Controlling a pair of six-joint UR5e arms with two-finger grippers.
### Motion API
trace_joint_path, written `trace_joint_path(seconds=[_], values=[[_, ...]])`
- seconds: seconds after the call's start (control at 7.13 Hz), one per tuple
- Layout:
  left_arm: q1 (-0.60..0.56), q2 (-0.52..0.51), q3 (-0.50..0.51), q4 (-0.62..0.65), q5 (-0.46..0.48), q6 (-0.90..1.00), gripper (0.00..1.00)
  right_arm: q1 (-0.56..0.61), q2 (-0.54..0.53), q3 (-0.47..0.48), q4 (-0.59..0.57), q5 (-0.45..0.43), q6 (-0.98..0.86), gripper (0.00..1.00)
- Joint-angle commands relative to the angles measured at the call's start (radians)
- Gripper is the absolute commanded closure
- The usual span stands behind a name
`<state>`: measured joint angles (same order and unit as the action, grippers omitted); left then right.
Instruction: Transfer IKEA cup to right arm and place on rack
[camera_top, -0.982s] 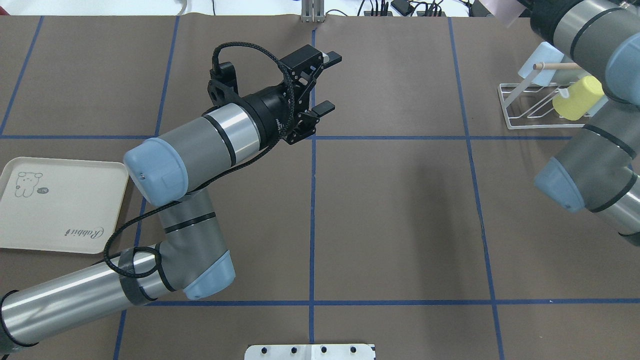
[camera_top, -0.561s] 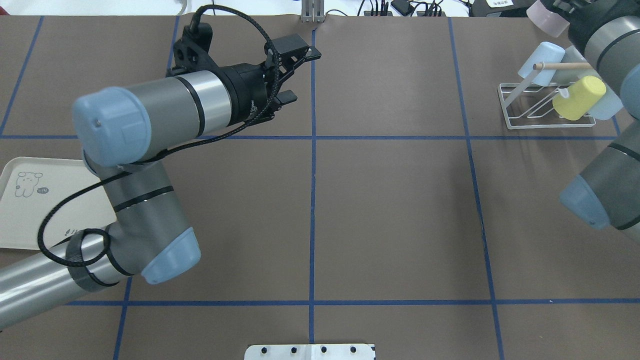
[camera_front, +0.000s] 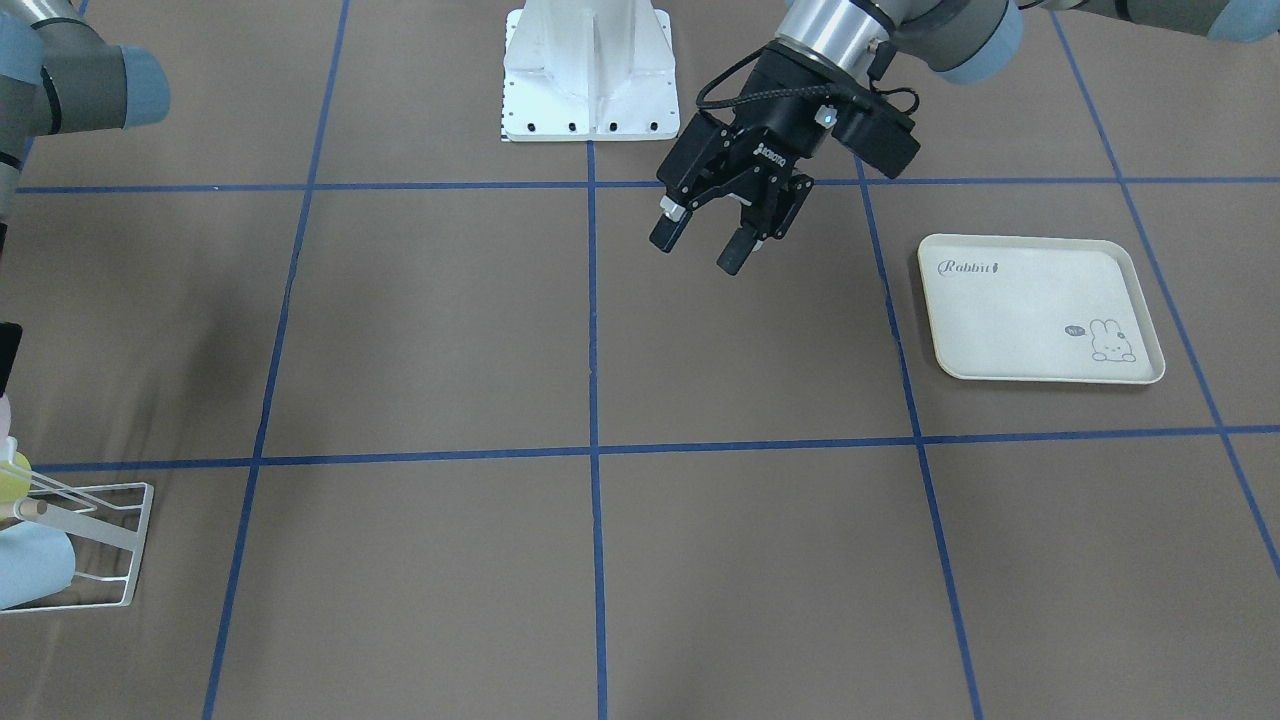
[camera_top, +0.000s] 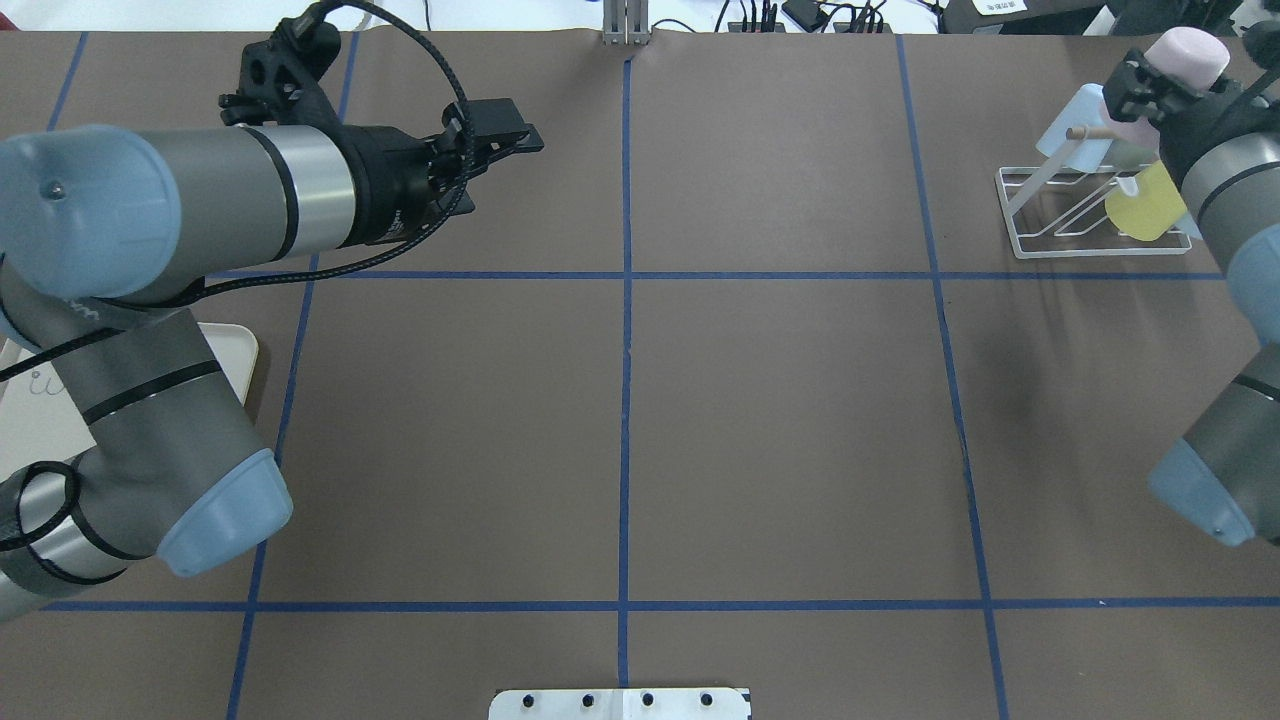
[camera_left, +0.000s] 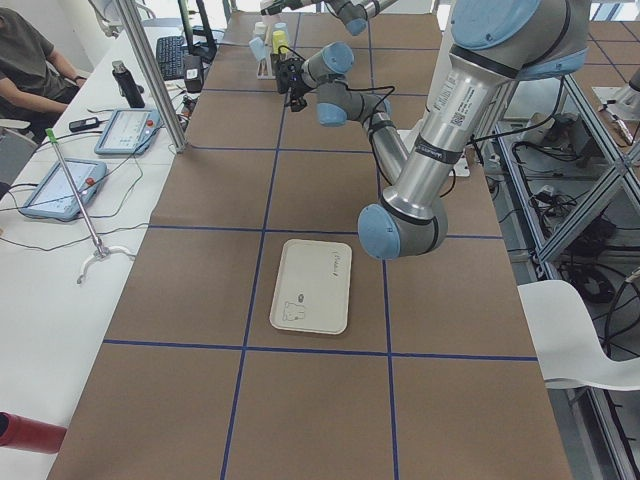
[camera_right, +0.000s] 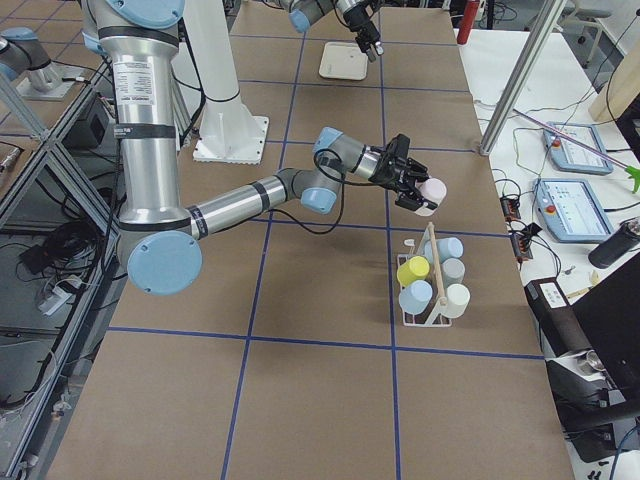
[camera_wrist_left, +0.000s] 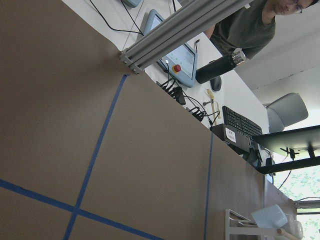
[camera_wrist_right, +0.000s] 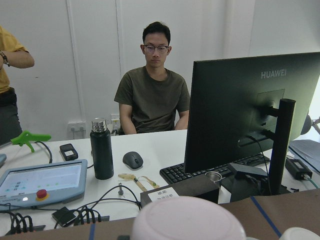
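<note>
Pink plastic is the one to watch here: the pale pink tumbler-style cup (camera_top: 1187, 52) is in the upper right corner of the overhead view, clamped between the fingers of the black two-finger right gripper (camera_right: 412, 186). It's up in the air right by the small white wire rack with the wooden dowel (camera_top: 1040, 180), not on a prong. The rack holds a yellow cup (camera_top: 1145, 205) and a light blue cup (camera_top: 1072, 118), among others. At upper left of that view, the black left gripper (camera_front: 700, 247) hangs over the brown paper tabletop with blue tape lines (camera_front: 430, 330), fingers spread, nothing in them. The cream rabbit-print tray (camera_front: 1030, 320) lies at the right of the front view.
</note>
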<state>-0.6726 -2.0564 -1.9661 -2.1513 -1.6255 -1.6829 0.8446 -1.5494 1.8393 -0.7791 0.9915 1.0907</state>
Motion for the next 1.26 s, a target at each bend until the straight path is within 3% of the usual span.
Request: trace_joint_path(seconds=[0.0, 0.28, 1.12], values=[[-0.002, 0.036, -0.025, 0.004, -0.008, 0.009, 0.00, -0.033, -0.043, -0.003, -0.003, -0.040, -0.032, 1.00], [-0.001, 0.047, -0.030, 0.004, -0.008, 0.009, 0.00, -0.048, -0.080, -0.024, 0.000, -0.060, -0.057, 1.00], [-0.001, 0.047, -0.030, 0.004, -0.007, 0.000, 0.00, -0.053, -0.001, -0.126, 0.014, -0.057, -0.098, 1.00]])
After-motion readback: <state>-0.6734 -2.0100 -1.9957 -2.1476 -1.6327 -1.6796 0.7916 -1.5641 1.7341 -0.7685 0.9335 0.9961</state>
